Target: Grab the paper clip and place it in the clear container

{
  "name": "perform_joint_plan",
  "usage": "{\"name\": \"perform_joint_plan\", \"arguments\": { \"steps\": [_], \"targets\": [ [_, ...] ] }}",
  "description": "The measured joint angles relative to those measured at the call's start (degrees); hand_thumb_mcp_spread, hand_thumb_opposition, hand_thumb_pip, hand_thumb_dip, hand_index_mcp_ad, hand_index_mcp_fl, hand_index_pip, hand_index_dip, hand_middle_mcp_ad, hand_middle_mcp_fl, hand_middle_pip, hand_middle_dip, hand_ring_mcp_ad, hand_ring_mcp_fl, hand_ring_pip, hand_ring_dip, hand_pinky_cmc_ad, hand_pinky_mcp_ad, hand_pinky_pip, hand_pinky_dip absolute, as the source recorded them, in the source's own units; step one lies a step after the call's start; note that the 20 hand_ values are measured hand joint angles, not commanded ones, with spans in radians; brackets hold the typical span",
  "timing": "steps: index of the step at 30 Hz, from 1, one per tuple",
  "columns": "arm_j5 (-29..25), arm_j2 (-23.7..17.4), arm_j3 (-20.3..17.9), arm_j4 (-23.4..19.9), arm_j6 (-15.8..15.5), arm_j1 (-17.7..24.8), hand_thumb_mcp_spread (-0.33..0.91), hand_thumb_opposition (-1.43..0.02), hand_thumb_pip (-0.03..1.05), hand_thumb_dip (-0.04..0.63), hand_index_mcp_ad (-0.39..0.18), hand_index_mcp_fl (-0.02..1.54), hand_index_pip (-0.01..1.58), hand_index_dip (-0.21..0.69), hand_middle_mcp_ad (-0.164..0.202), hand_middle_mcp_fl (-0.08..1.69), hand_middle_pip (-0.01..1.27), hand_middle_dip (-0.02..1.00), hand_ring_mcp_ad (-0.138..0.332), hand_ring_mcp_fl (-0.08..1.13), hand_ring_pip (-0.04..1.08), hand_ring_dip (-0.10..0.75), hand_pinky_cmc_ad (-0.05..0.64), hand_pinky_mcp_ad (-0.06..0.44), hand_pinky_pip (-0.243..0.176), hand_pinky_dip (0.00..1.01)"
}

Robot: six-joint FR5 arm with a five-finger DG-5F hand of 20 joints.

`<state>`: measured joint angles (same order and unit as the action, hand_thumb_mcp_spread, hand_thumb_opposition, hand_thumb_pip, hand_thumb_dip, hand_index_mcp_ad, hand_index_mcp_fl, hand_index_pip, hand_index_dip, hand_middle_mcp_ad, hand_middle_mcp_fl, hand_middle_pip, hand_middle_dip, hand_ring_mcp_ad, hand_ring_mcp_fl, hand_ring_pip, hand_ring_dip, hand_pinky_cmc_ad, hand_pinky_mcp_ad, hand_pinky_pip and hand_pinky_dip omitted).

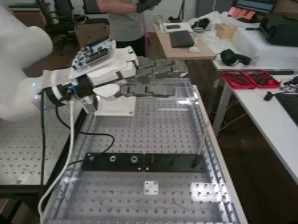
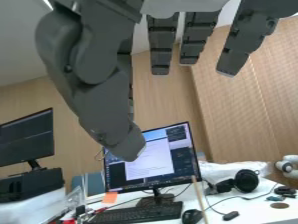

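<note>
The hand (image 1: 148, 79) is at the upper middle of the high view, above the far end of the perforated bench, with its fingers stretched out toward the right. Straight fingers and the large thumb of the hand (image 2: 96, 82) hang down in the wrist view, apart from one another and with nothing between them. A thin, faint line (image 1: 178, 204) lies on the bench's near part; I cannot tell whether it is the paper clip.
A black bar (image 1: 166, 162) crosses the bench (image 1: 159, 132), with a thin upright stick (image 1: 202, 142) at its right end. A white plate (image 1: 116, 107) sits below the hand, a small white block (image 1: 151, 187) nearer. Red trays (image 1: 239, 80) stand on the right-hand table.
</note>
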<state>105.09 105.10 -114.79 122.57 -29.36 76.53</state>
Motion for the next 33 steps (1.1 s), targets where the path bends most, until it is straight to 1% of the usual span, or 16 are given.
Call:
{"name": "perform_joint_plan", "arguments": {
  "steps": [7, 8, 10, 13, 16, 17, 19, 20, 21, 22, 23, 25, 28, 30, 31, 33],
  "targets": [
    [-7.4, -2.1, -0.2, 3.0, -2.7, 8.5, 0.53, -1.03, 0.68, 0.265, -0.197, 0.64, 1.44, -0.044, 0.058, 0.13, 0.14, 0.17, 0.093, 0.01, 0.12, 0.101, 0.332, 0.258, -0.042, 0.31],
    [-8.0, -2.1, -0.1, 3.3, -2.9, 9.2, 0.53, -1.03, 0.68, 0.265, -0.197, 0.64, 1.45, -0.042, 0.058, 0.13, 0.14, 0.17, 0.093, 0.01, 0.12, 0.101, 0.332, 0.258, -0.042, 0.31],
    [-10.3, -2.2, 0.4, 4.4, -3.7, 12.0, 0.53, -1.03, 0.68, 0.265, -0.197, 0.64, 1.45, -0.042, 0.058, 0.13, 0.14, 0.17, 0.093, 0.01, 0.12, 0.101, 0.332, 0.258, -0.042, 0.31],
    [-12.4, -2.1, 1.0, 5.4, -4.5, 14.6, 0.53, -1.03, 0.68, 0.267, -0.201, 0.64, 1.43, -0.038, 0.058, 0.15, 0.14, 0.17, 0.096, 0.02, 0.12, 0.101, 0.332, 0.258, -0.042, 0.3],
    [-16.5, -1.6, 2.5, 7.4, -6.2, 18.8, 0.53, -1.03, 0.68, 0.267, -0.201, 0.64, 1.43, -0.038, 0.058, 0.15, 0.14, 0.17, 0.096, 0.02, 0.12, 0.101, 0.332, 0.258, -0.042, 0.3],
    [-17.2, -1.5, 2.7, 7.8, -6.6, 19.6, 0.53, -1.03, 0.68, 0.265, -0.201, 0.64, 1.43, -0.038, 0.058, 0.15, 0.14, 0.17, 0.096, 0.02, 0.12, 0.101, 0.332, 0.258, -0.042, 0.3],
    [-20.2, -0.9, 3.8, 9.1, -7.8, 22.3, 0.54, -1.05, 0.68, 0.265, -0.188, 0.64, 1.43, -0.038, 0.061, 0.15, 0.14, 0.17, 0.096, 0.02, 0.12, 0.101, 0.33, 0.258, -0.042, 0.3],
    [-20.9, -0.8, 4.0, 9.4, -8.1, 22.9, 0.54, -1.05, 0.68, 0.267, -0.188, 0.64, 1.43, -0.038, 0.061, 0.15, 0.14, 0.17, 0.096, 0.02, 0.12, 0.101, 0.33, 0.258, -0.042, 0.3],
    [-22.6, -0.4, 4.5, 10.0, -8.7, 24.4, 0.52, -1.05, 0.69, 0.267, -0.192, 0.64, 1.42, -0.042, 0.052, 0.15, 0.14, 0.17, 0.091, 0.02, 0.12, 0.101, 0.33, 0.258, -0.042, 0.31],
    [-24.4, 0.0, 4.9, 10.5, -9.3, 25.8, 0.53, -1.05, 0.69, 0.267, -0.19, 0.64, 1.42, -0.042, 0.044, 0.15, 0.13, 0.17, 0.089, 0.02, 0.12, 0.101, 0.33, 0.258, -0.042, 0.31],
    [-25.3, 0.1, 5.1, 10.7, -9.6, 26.4, 0.51, -1.06, 0.69, 0.272, -0.187, 0.64, 1.42, -0.042, 0.044, 0.15, 0.14, 0.17, 0.093, 0.02, 0.12, 0.101, 0.33, 0.257, -0.042, 0.31],
    [-29.2, 1.0, 6.1, 11.7, -10.8, 29.1, 0.49, -1.08, 0.69, 0.3, -0.18, 0.64, 1.43, -0.04, 0.045, 0.17, 0.14, 0.17, 0.094, 0.02, 0.12, 0.101, 0.33, 0.255, -0.042, 0.35],
    [-34.5, 2.6, 7.7, 13.4, -11.9, 32.0, 0.5, -1.08, 0.69, 0.3, -0.175, 0.66, 1.43, -0.052, 0.037, 0.18, 0.13, 0.17, 0.089, 0.01, 0.12, 0.101, 0.33, 0.258, -0.042, 0.38],
    [-36.8, 3.9, 8.9, 14.5, -12.3, 33.0, 0.49, -1.1, 0.69, 0.297, -0.166, 0.66, 1.43, -0.056, 0.044, 0.18, 0.13, 0.17, 0.096, 0.02, 0.12, 0.101, 0.33, 0.258, -0.042, 0.41],
    [-38.1, 4.8, 9.7, 15.0, -12.5, 33.6, 0.49, -1.1, 0.69, 0.316, -0.162, 0.66, 1.43, -0.056, 0.045, 0.18, 0.13, 0.17, 0.096, 0.02, 0.11, 0.101, 0.33, 0.257, -0.045, 0.42],
    [-39.3, 5.9, 10.8, 15.7, -12.6, 34.2, 0.48, -1.1, 0.69, 0.316, -0.155, 0.66, 1.43, -0.066, 0.042, 0.18, 0.13, 0.17, 0.096, 0.02, 0.13, 0.101, 0.33, 0.258, -0.045, 0.46]
  ]
}}
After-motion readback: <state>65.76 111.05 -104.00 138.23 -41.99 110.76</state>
